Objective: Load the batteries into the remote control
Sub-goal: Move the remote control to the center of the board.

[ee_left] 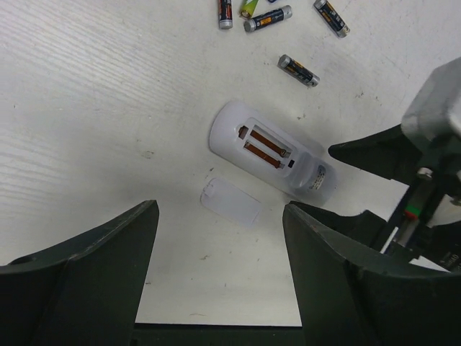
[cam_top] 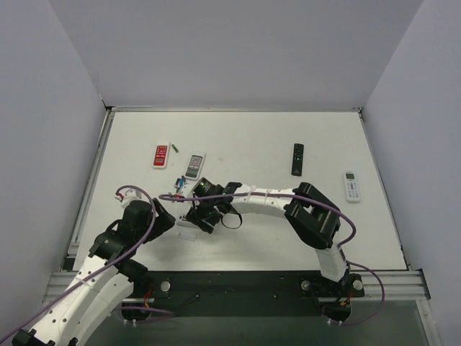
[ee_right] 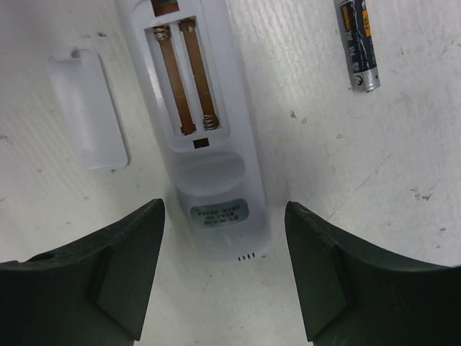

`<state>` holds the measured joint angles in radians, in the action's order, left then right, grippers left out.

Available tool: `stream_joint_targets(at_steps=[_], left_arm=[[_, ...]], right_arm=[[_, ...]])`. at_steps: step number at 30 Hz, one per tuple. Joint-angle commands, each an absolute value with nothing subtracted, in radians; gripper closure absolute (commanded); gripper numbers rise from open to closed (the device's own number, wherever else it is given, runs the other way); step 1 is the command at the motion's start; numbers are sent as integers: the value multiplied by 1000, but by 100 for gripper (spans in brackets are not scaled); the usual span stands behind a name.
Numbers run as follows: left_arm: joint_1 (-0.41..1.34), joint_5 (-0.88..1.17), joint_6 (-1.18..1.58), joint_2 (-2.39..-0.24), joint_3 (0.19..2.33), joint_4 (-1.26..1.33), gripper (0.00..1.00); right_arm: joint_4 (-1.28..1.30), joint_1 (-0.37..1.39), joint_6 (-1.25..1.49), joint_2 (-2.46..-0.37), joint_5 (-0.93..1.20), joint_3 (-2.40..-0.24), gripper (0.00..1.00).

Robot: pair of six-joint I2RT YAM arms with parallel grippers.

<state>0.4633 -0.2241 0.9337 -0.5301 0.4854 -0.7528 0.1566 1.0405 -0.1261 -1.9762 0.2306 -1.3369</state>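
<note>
Two bare slots [ee_right: 184, 79] in the remote control [ee_right: 216, 173]; left end effector [ee_left: 220, 213] and right end effector [ee_right: 223, 216] gape; batteries [ee_left: 297, 71] nearby.

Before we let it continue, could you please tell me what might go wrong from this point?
The loose battery cover lies right beside the remote control, under the open left hand; a descent could shove it.
The batteries are round and lie loose, so an off-centre grip might roll them away.
The open right hand hovers at the remote's end, close to the left, so they could collide.
</note>
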Motion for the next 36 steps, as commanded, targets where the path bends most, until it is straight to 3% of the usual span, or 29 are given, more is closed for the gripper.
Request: stream_joint_targets(at_steps=[1, 11, 17, 22, 30, 33, 36], left_arm=[[460, -230, 946, -523, 534, -782, 20], [460, -178, 900, -569, 520, -669, 20], [459, -186, 877, -627, 525, -609, 20], [457, -245, 876, -750, 571, -595, 20], [382, -276, 813, -1004, 646, -463, 25], [299, -219, 786, -1093, 657, -391, 25], [255, -210, 755, -1181, 673, -333, 28]], right_arm=[[201, 1048, -158, -2000, 157, -1370, 40], [202, 1037, -118, -1846, 43, -1181, 84], [212, 967, 50, -1649, -23, -988, 91], [241, 898, 204, -1565, -116, -914, 91], [267, 853, 399, -1618, -158, -897, 87], [267, 853, 428, -1628, -141, -893, 78], [265, 848, 428, -1614, -114, -888, 61]])
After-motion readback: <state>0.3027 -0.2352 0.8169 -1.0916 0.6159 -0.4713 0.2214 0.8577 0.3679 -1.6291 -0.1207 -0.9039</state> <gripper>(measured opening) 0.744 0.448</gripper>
